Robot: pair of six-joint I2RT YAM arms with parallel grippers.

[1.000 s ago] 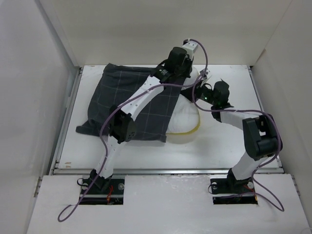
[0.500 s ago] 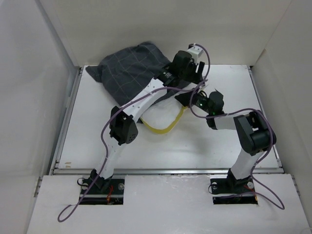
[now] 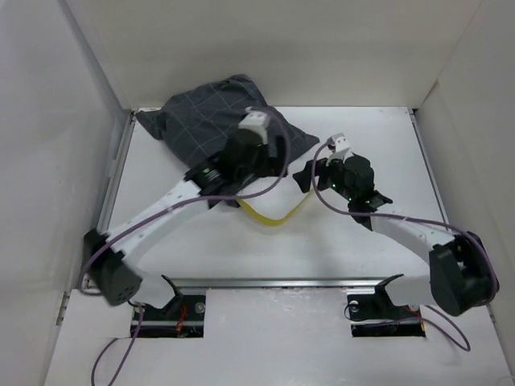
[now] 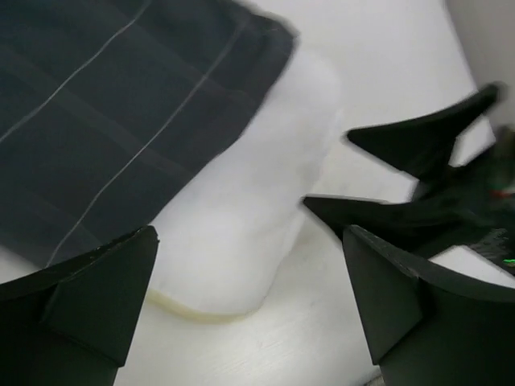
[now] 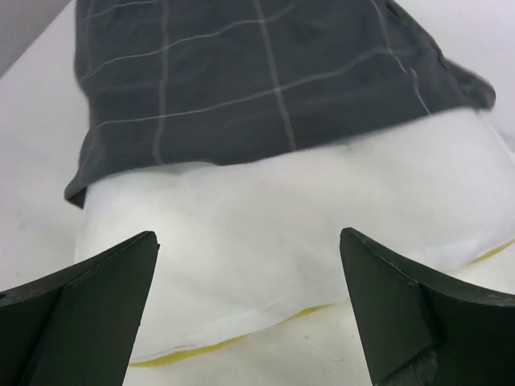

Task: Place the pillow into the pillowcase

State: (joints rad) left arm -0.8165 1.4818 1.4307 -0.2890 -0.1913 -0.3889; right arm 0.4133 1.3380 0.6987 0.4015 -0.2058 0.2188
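You have one pillow and one pillowcase on the white bench (image 3: 362, 241), with two arms working over them. The dark charcoal-grey fabric pillowcase with a thin light grid (image 3: 201, 121) lies bunched at the far left of the bench, its far side against the back wall. The soft cream-white rectangular pillow with a yellow edge band (image 3: 269, 217) is partly inside it. One end sticks out of the open mouth toward the middle of the bench, and there the yellow band curves along the bench surface. In both wrist views the grey cloth covers the far part of the pillow while the pale near end lies bare.

Your white-and-black left arm (image 3: 169, 205) reaches in from the near left corner, its wrist above the pillowcase mouth. The left jaws are spread wide. The left wrist view shows them over the exposed pillow end with nothing between them and no cloth pinched.

Your white-and-black right arm (image 3: 402, 229) comes in low from the near right, its wrist just right of the pillow's bare end. The right jaws are also spread wide, pointing at the pillow. The right wrist view shows the pillow and the pillowcase hem beyond the tips, and these jaws grip neither. In the left wrist view the right jaws show as two dark points just beside the pillow.
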